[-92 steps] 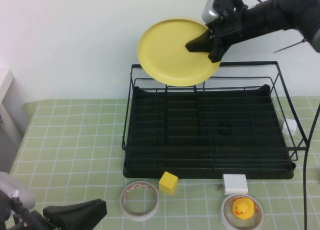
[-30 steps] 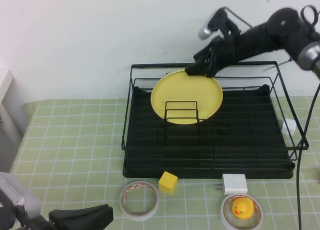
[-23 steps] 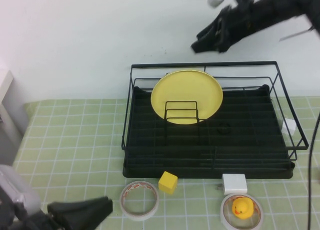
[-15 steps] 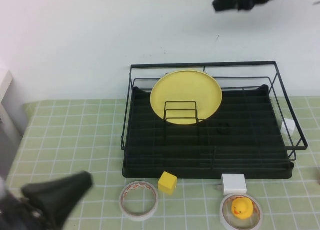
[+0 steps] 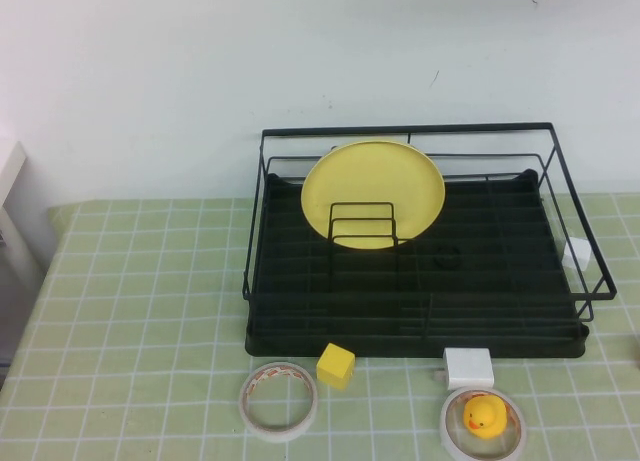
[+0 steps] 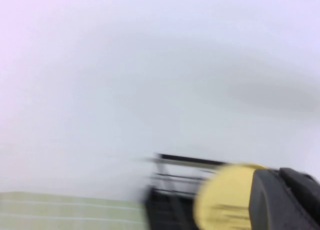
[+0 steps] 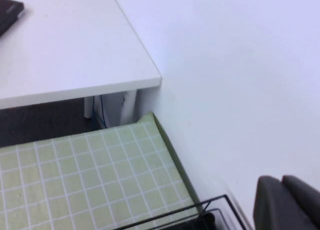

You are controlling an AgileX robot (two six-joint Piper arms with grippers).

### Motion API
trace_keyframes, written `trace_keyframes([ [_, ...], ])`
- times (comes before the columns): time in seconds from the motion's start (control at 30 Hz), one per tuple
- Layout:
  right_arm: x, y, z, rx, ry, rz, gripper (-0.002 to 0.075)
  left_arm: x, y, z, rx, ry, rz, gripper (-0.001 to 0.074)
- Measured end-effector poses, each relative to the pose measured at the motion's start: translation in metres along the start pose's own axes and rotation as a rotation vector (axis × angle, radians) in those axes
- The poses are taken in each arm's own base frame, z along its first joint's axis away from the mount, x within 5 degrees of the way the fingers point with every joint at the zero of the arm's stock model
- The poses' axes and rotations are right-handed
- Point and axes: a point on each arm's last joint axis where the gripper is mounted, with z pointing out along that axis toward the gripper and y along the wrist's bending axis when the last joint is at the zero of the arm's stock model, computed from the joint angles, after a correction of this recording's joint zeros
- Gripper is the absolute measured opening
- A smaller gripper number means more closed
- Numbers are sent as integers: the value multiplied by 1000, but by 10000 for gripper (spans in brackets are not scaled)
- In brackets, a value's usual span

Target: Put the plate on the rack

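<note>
While the plate stands upright in the rack, near its back left corner and leaning on a small wire loop, the risk I judge is that it may slide or tip forward, because only this loop and the back rail hold it. Neither arm appears in the high view. The left gripper shows only in the left wrist view, fingers together and holding nothing, with the plate blurred behind it. The right gripper shows only in the right wrist view, fingers also together and empty, above the rack's corner; a white desk is visible there too.
</note>
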Motion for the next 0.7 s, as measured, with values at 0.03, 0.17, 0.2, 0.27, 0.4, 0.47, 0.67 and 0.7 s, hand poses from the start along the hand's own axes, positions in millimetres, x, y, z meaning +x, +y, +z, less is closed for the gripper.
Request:
trace_keyframes([
  [0.03,-8,9,-1,2,0,-28,12,-1,3,-1,-37,-9,-2,-1],
  [0.17,-34,41,-7,-7,-15,-113,12,-2,11,-2,-123,-24,-14,-1],
  [0.2,-40,48,-10,-13,-23,-129,12,-2,12,-2,-127,-25,-14,-1],
  [0.27,-49,60,-15,-21,-39,-154,12,-2,12,-2,-127,-24,-14,-1],
  [0.4,-66,80,-31,-26,-76,-184,11,-2,11,-2,-115,-23,-14,-1],
  [0.47,-72,86,-39,-22,-92,-195,11,-2,11,-2,-114,-23,-14,-1],
  [0.67,-85,97,-76,66,-106,-191,11,-2,11,-2,-113,-22,-14,-1],
  [0.7,-87,99,-83,74,-114,-190,11,-2,11,-2,-113,-22,-14,-1],
])
